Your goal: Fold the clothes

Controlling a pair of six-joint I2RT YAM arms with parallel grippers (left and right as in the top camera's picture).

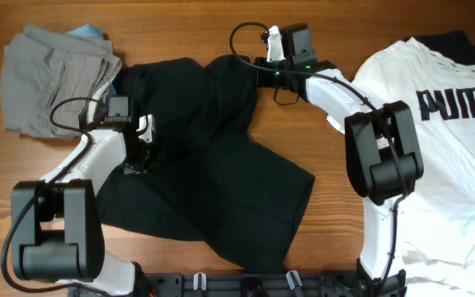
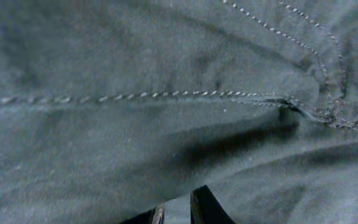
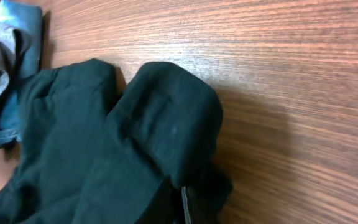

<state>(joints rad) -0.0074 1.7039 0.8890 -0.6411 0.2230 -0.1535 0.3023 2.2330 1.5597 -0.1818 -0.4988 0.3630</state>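
Observation:
The black shorts [image 1: 221, 173] lie spread and rumpled across the middle of the table. My left gripper [image 1: 144, 154] is down on their left part. In the left wrist view its fingers [image 2: 176, 214] are slightly open at the black shorts [image 2: 166, 124], and stitched seams fill the view. My right gripper [image 1: 258, 76] is at the shorts' far edge. In the right wrist view its fingers [image 3: 180, 208] are pinched on a raised fold of the black shorts [image 3: 160, 118]. The grey shorts [image 1: 52, 78] lie at the far left. The white PUMA T-shirt [image 1: 452, 157] lies at the right.
A blue cloth [image 1: 89, 31] peeks out from under the grey shorts, and it also shows in the right wrist view [image 3: 17, 25]. A dark garment [image 1: 456, 43] lies under the T-shirt's top. Bare wooden table [image 1: 180, 29] runs along the far edge.

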